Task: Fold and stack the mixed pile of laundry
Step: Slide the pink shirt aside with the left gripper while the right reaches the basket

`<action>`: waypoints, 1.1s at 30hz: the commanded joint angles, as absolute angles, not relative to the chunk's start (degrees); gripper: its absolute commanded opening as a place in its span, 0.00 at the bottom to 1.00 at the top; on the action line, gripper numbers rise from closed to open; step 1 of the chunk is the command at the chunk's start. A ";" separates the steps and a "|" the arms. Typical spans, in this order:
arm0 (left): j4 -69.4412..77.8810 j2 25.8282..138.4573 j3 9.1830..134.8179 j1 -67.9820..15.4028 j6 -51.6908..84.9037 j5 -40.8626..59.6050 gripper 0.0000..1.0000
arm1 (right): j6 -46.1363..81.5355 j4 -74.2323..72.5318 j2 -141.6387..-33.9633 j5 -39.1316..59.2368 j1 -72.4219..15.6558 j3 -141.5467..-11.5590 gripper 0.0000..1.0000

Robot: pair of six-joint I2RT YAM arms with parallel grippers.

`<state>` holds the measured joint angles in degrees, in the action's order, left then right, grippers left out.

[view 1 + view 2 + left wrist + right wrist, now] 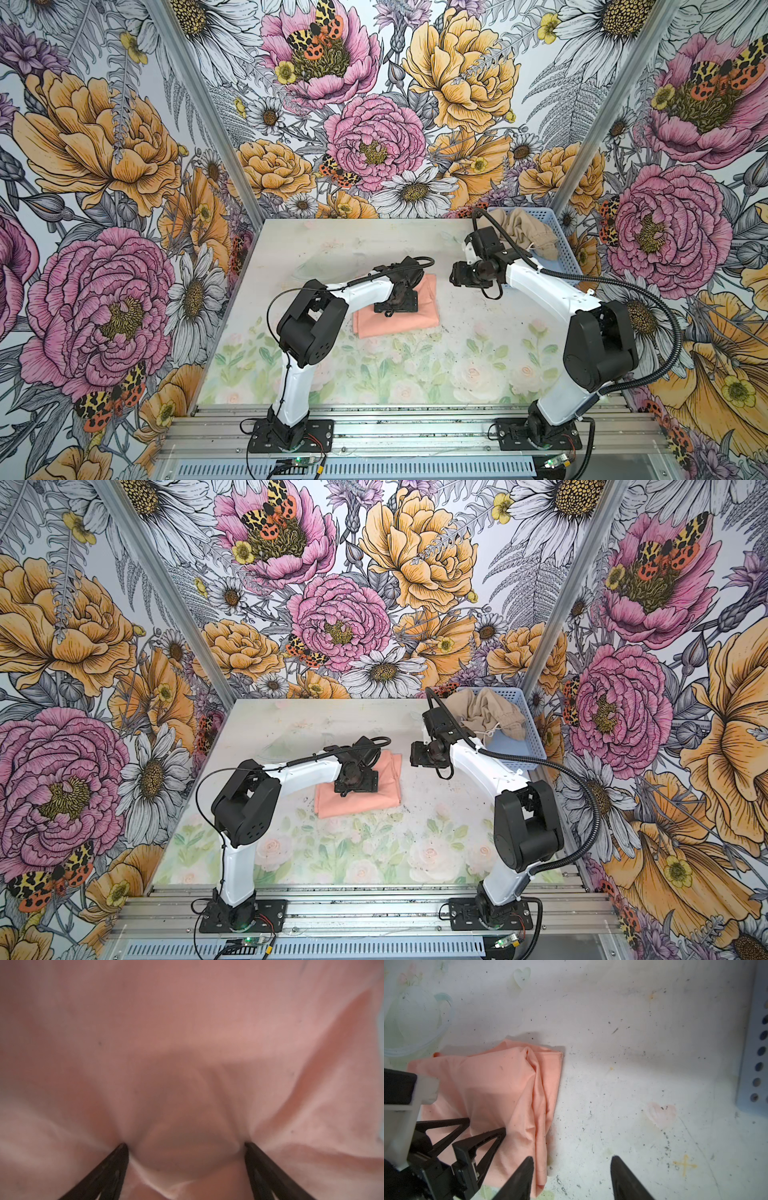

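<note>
L gripper [186, 1147] jaws spread wide, tips dimpling soft salmon T-shirt [399, 322], folded rough rectangle mid speckled table [457, 353], R gripper [572, 1167] jaws apart, nothing between, hovering beside shirt, crumpled beige garment [525, 235] w/ white drawstring [491, 730] in perforated blue plastic basket [550, 220], far-right corner

matt cloth t-shirt [399, 325]; perforated plastic basket [540, 215]

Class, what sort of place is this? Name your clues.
Probably a robot test cell: left arm and right arm bolted to aluminium rails, flower-printed walls boxing a table, a folded salmon T-shirt.
</note>
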<state>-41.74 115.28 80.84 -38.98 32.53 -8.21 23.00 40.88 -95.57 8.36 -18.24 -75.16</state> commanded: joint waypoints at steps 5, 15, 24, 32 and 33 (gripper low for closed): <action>-49.11 112.70 75.91 -24.22 15.17 -11.57 0.90 | 23.51 40.09 -90.69 9.95 -18.43 -74.12 0.61; -53.18 112.54 77.95 -8.12 -1.42 -15.14 0.94 | 24.36 40.18 -88.95 12.23 -18.74 -73.21 0.62; -52.85 111.60 75.52 4.02 -12.10 -19.88 0.94 | 23.39 41.52 -91.19 15.85 -18.81 -74.88 0.62; -52.88 112.51 76.46 7.85 -14.00 -17.42 0.93 | 22.41 41.92 -95.23 16.62 -18.81 -77.89 0.63; -53.12 112.63 76.55 7.41 -13.78 -16.79 0.93 | 22.41 41.93 -95.56 16.40 -18.79 -78.26 0.62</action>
